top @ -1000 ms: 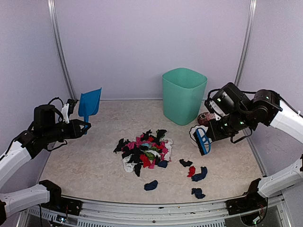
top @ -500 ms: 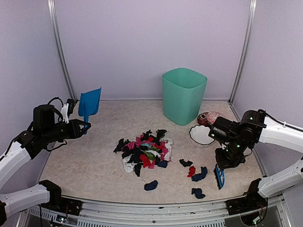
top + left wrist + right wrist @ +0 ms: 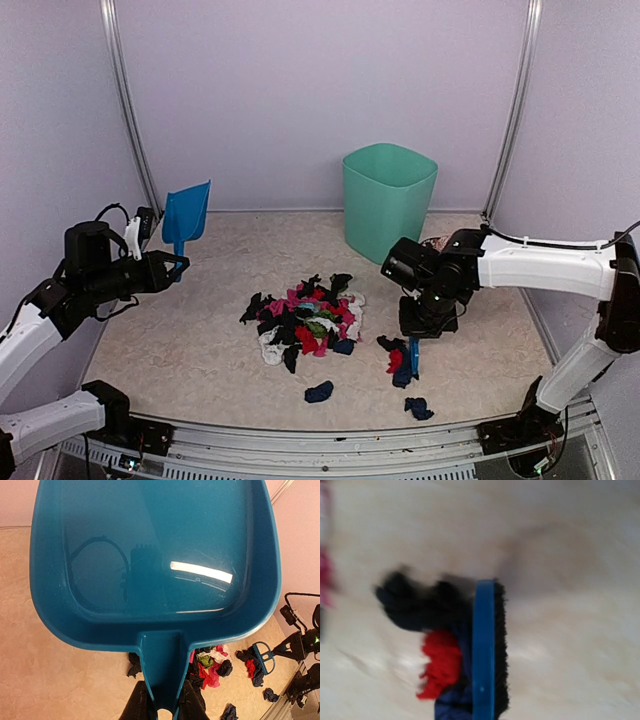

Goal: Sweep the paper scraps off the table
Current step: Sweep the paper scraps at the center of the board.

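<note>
Just below the right end effector (image 3: pixel 420 330), clamped on a blue brush (image 3: pixel 413 357): bristles down on the bench (image 3: pixel 180 350), pressed against stray paper scraps (image 3: pixel 397 360), likely herding them toward the heap (image 3: pixel 305 322) further left. Clamped in the left end effector (image 3: pixel 170 268), a dustpan (image 3: pixel 186 215), raised clear of the stroke.

The left arm (image 3: pixel 40 312) holds its clamped left tool (image 3: pixel 172 266) raised; right arm (image 3: pixel 540 265) reaches inward, right tool (image 3: pixel 414 328) clamped, pointing down.
</note>
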